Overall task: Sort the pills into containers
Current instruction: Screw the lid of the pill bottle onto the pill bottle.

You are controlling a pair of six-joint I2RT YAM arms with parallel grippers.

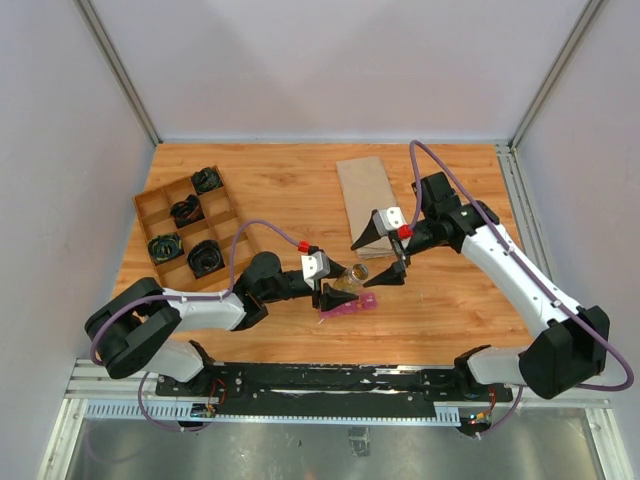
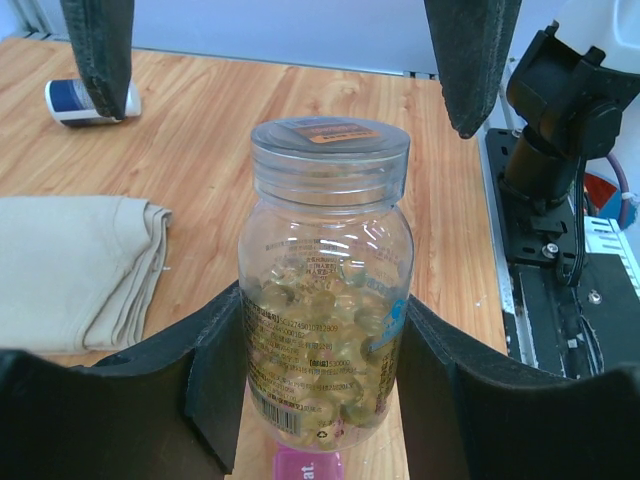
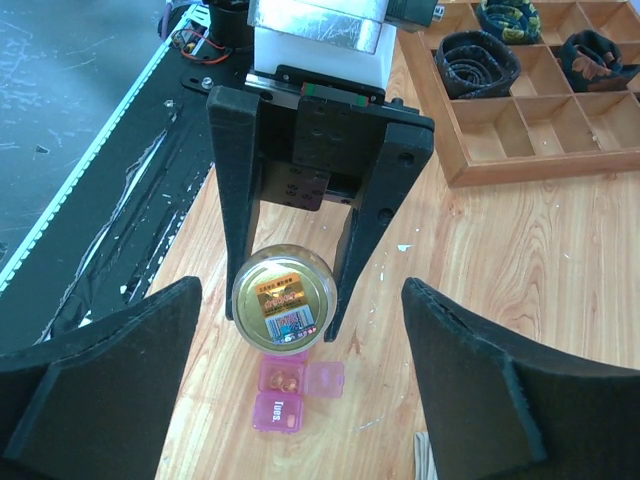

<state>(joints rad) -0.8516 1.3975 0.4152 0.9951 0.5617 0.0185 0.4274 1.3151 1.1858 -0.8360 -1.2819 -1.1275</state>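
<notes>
My left gripper [image 2: 325,335] is shut on a clear pill bottle [image 2: 328,250] held tilted in the air, full of yellow softgel pills [image 2: 330,310] and closed with a clear lid [image 3: 283,298]. The magenta-pink containers [image 3: 288,392] lie on the table below the bottle. One compartment is open with a few pills [image 3: 281,374] inside, and the "Tues." compartment [image 3: 277,411] is closed. My right gripper [image 3: 300,292] hangs open above the bottle's lid, its fingers [image 2: 470,60] wider apart than the lid and clear of it. From above, both grippers [image 1: 378,258] meet at the bottle [image 1: 351,278].
A brown divided wooden tray [image 1: 150,205] with black items stands at the back left. A folded beige cloth [image 1: 365,190] lies behind the bottle. A small white bottle [image 2: 85,100] lies on its side beyond the cloth. The black base rail [image 2: 560,300] runs along the near edge.
</notes>
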